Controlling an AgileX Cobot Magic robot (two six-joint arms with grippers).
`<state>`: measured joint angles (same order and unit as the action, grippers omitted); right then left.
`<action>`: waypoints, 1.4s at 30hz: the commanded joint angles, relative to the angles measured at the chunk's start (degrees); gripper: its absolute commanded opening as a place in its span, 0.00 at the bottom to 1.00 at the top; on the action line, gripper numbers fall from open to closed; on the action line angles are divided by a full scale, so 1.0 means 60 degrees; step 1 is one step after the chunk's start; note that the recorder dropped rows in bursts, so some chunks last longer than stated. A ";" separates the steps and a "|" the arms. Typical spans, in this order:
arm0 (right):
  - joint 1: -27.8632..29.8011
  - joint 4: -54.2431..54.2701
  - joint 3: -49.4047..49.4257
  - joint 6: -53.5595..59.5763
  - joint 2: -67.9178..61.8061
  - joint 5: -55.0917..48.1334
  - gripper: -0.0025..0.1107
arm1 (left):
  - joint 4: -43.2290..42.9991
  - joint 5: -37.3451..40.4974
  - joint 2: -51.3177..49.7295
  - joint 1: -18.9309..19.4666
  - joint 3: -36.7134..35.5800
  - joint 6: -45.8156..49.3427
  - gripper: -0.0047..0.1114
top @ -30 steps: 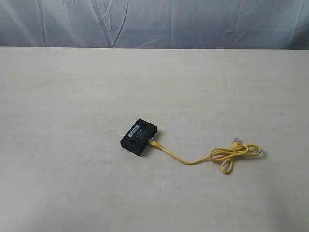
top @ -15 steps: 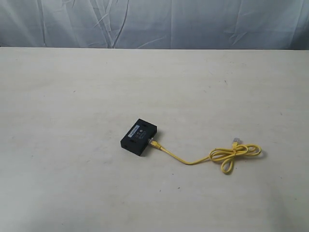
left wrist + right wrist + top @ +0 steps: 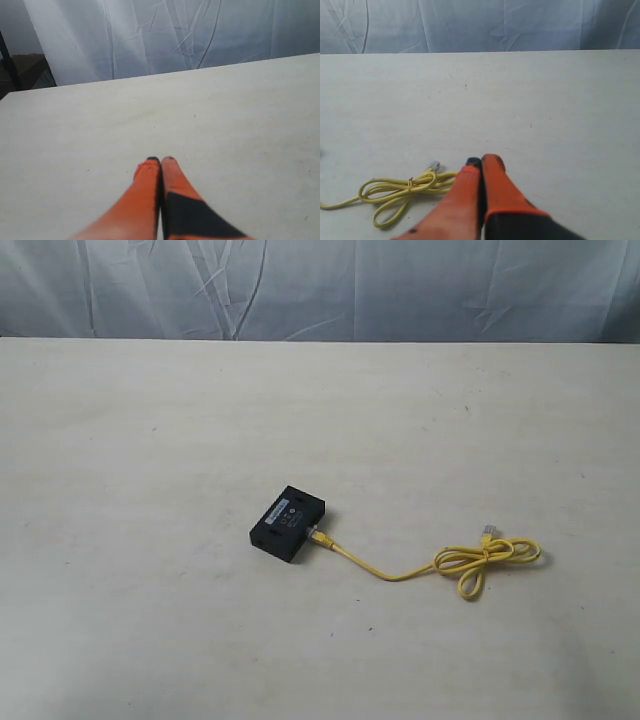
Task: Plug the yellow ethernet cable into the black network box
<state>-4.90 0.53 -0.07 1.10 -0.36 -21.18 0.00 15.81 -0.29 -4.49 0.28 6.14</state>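
Near the middle of the pale worktop point(image 3: 150, 420), somewhat towards its near edge, lies the black network box point(image 3: 287, 523). Bare surface spreads wide on every side of it, and the far edge is well behind. Its long axis runs aslant, from near-left to far-right, with the label strip on top. One end of the yellow ethernet cable point(image 3: 485, 554) meets the box's right-hand side. The cord trails right to a loose coil, where the free plug point(image 3: 489, 530) points towards the far edge. Wrinkled grey-white cloth point(image 3: 350, 290) hangs behind the worktop. The left tool point(image 3: 160, 160) has its fingers pressed together on nothing, over bare surface. The right tool point(image 3: 481, 161), likewise closed and empty, is near the coil.
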 commanded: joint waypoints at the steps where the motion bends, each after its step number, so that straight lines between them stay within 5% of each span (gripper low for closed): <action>1: 0.0047 -0.0014 0.0012 -0.0024 0.0059 0.0131 0.02 | 0.0062 -0.0135 0.0048 0.0057 -0.0047 -0.0714 0.04; 42: 0.0047 0.0025 0.0012 -0.0024 0.0059 0.0131 0.02 | 0.0062 -0.0135 0.0048 0.0057 -0.0047 -0.0800 0.04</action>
<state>-4.90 0.64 -0.07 1.10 -0.36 -21.18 0.00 15.81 -0.29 -4.49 0.28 1.70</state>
